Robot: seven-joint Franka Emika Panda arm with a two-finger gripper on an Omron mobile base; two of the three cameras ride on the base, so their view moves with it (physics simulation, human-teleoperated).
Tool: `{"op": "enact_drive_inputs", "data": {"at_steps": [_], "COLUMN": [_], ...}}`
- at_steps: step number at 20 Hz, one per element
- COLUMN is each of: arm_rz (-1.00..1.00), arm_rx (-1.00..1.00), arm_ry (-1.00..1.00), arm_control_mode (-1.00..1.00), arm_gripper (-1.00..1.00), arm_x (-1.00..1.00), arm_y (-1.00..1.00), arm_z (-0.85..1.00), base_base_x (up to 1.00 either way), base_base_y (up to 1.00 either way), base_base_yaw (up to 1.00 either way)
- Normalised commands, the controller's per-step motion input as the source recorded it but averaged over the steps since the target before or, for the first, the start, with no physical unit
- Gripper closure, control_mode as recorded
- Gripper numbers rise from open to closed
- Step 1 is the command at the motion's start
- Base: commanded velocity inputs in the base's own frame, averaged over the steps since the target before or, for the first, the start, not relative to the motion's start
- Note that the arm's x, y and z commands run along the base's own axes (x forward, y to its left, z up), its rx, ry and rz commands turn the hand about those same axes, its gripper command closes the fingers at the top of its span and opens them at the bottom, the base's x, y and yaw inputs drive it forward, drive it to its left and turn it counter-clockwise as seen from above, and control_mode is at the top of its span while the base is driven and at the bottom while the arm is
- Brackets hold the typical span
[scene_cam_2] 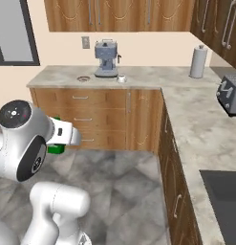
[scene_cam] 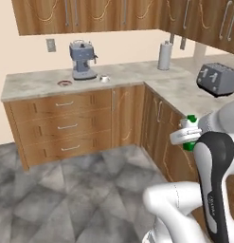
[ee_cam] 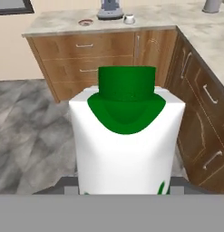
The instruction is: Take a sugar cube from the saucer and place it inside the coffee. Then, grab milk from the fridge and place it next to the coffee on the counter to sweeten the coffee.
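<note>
White-and-green milk [ee_cam: 127, 140] carton, one, clenched in the claw [ee_cam: 124, 190]
One coffee [scene_cam: 104, 79] cup and one saucer [scene_cam: 64, 83] on the table [scene_cam: 38, 83]; sugar cube too small to make out

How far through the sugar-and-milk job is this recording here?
Milk fetch looks done: the milk sits in the pincer, carried above the floor. The coffee waits beside the coffee machine, near the saucer; its contents are too small to judge. Left: setting the milk on the counter next to the coffee.
</note>
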Motion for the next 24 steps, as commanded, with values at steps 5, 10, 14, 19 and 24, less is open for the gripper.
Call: {"op": "enact_drive_inputs", "data": {"at_steps": [5, 10, 14, 19, 24], "arm_rz": [0.0, 0.0, 0.0, 0.0, 0.0], "arm_rx": [0.0, 0.0, 0.0, 0.0, 0.0], "arm_ry": [0.0, 0.0, 0.0, 0.0, 0.0], "arm_control_mode": [1.0, 1.0, 1.0, 1.0, 1.0], "arm_gripper": [1.0, 1.0, 1.0, 1.0, 1.0], "arm_x": [0.0, 0.0, 0.0, 0.0, 0.0], "arm_y": [0.0, 0.0, 0.0, 0.0, 0.0], "arm_z": [0.0, 0.0, 0.0, 0.0, 0.0], "base_base_x": [1.0, 1.0, 1.0, 1.0, 1.0], "base_base_y": [0.05, 0.02, 0.0, -0.09, -0.24], "base_base_yaw": [0.08, 0.1, 0.1, 0.1, 0.01]}}
